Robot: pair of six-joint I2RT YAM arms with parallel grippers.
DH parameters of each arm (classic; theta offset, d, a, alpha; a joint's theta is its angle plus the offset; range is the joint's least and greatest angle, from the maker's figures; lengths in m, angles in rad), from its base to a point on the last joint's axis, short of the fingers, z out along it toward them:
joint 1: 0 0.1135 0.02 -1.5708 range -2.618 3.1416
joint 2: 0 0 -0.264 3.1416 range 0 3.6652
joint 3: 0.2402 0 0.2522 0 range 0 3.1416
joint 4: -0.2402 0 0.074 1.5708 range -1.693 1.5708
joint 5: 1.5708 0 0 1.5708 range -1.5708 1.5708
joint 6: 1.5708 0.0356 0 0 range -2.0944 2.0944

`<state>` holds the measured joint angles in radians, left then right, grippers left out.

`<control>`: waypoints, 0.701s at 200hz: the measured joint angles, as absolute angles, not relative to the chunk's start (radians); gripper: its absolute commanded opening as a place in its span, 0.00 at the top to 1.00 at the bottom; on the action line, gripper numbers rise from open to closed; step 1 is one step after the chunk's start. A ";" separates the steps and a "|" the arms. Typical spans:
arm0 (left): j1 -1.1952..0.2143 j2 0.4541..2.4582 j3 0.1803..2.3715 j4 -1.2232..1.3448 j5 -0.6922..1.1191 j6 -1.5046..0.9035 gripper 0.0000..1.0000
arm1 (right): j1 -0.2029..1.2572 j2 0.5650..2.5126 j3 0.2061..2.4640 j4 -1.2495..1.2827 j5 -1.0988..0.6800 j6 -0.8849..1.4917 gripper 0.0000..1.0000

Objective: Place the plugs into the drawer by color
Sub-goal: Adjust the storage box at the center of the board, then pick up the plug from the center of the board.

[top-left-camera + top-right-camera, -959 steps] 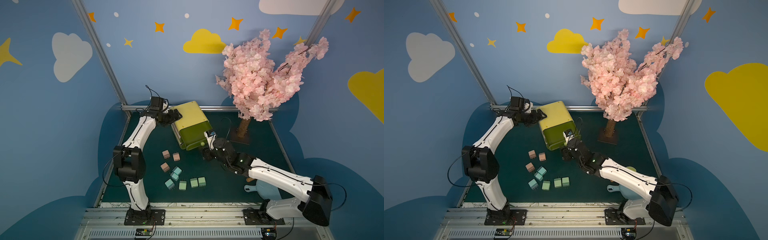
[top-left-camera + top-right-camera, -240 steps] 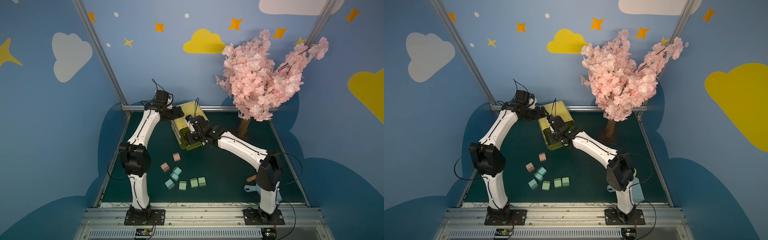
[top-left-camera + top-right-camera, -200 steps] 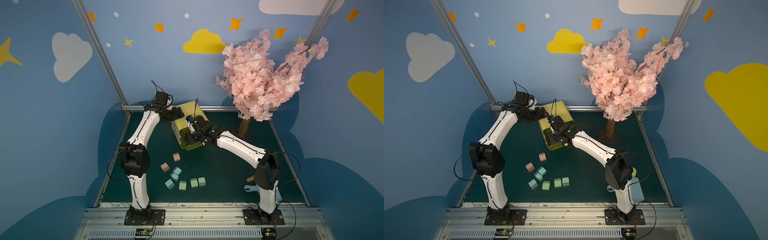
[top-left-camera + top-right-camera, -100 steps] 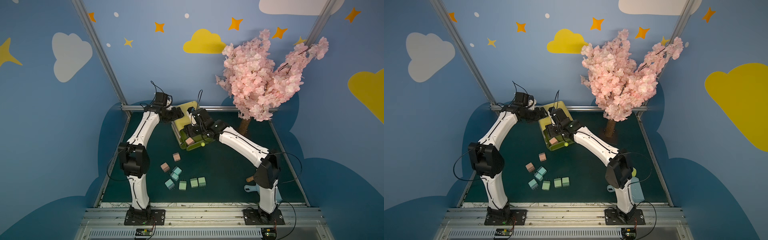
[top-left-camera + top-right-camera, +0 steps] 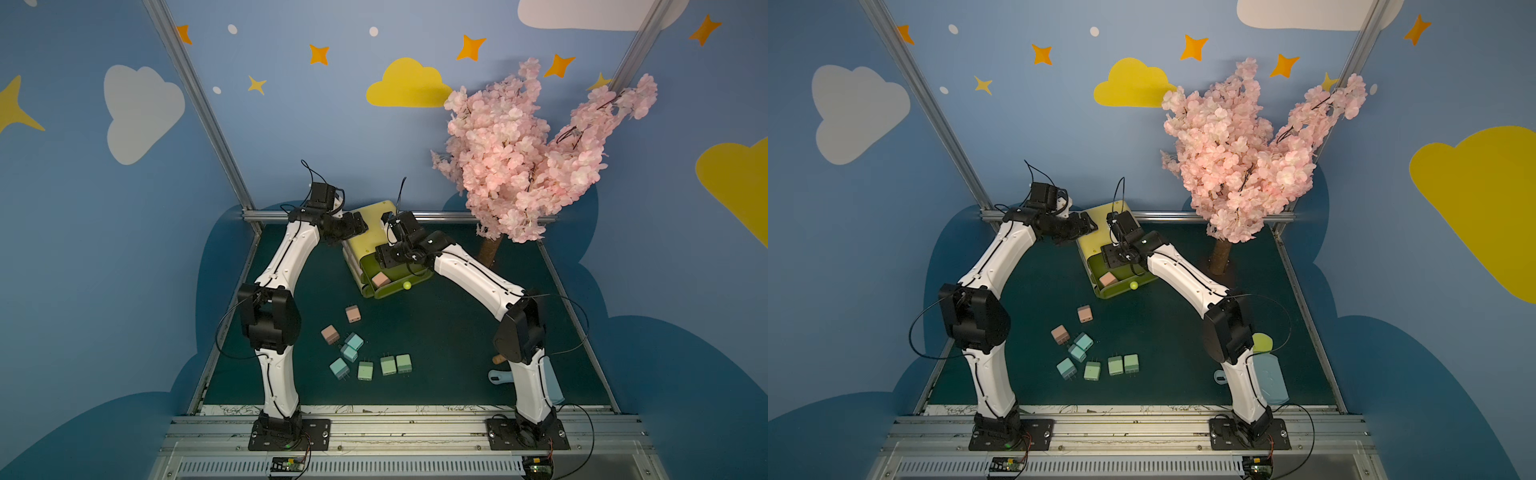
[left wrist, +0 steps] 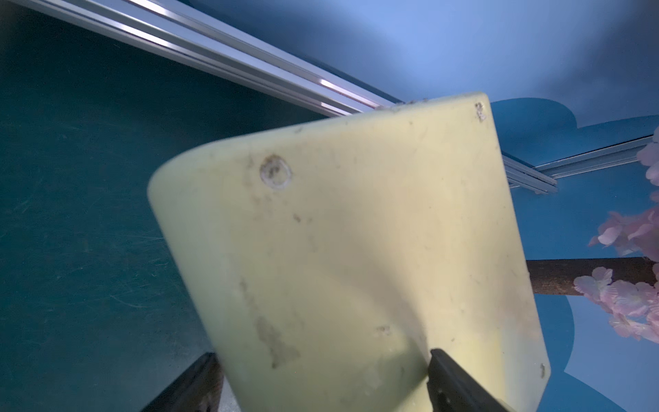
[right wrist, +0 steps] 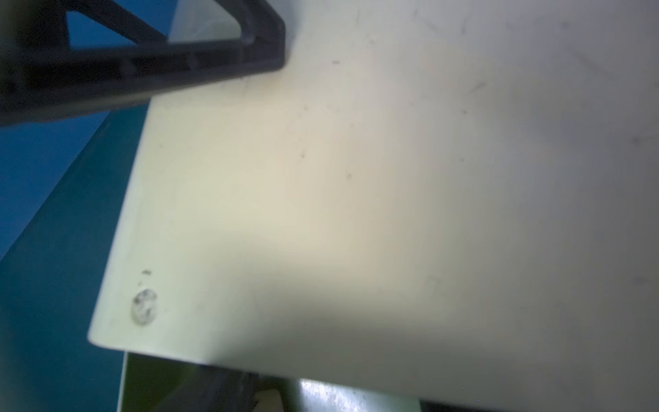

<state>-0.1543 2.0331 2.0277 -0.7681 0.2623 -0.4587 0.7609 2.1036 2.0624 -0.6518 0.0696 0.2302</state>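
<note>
Blue walls (image 5: 311,124) close the cell on three sides, painted with white clouds (image 5: 137,112), yellow clouds (image 5: 407,85), orange and yellow stars (image 5: 471,47) and a few white dots (image 5: 373,31). Darker blue cloud shapes (image 5: 665,353) run along their foot. Slanted aluminium posts (image 5: 195,95) mark the two corners, and a rail (image 5: 270,216) of the same metal runs just behind the left gripper (image 5: 357,226) and the right gripper (image 5: 388,261). A dark teal tabletop (image 5: 436,332) lies below both (scuffed, as the left wrist view shows). Off to the right of the right gripper stands a pink blossom tree (image 5: 511,166) on a brown trunk (image 5: 489,251), near that rail. Light is soft and even.
</note>
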 measured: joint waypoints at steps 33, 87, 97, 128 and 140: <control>-0.148 2.048 2.047 -0.770 0.265 -0.459 0.10 | 0.768 2.090 2.082 -0.664 0.095 0.200 0.32; -0.118 2.041 2.010 -0.741 0.304 -0.469 0.10 | 0.913 1.854 1.877 -0.577 0.212 0.163 0.36; -0.111 2.034 2.000 -0.735 0.308 -0.470 0.10 | 0.963 1.802 1.822 -0.545 0.247 0.174 0.38; -0.095 2.019 1.978 -0.730 0.311 -0.472 0.10 | 1.097 1.754 1.692 -0.452 0.318 0.243 0.43; -0.092 2.013 1.968 -0.724 0.311 -0.472 0.10 | 1.127 1.791 1.670 -0.436 0.338 0.272 0.44</control>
<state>-0.0917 2.0132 1.9682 -0.7238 0.3111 -0.4725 1.1267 1.7912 1.6699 -0.4362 0.3378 0.2722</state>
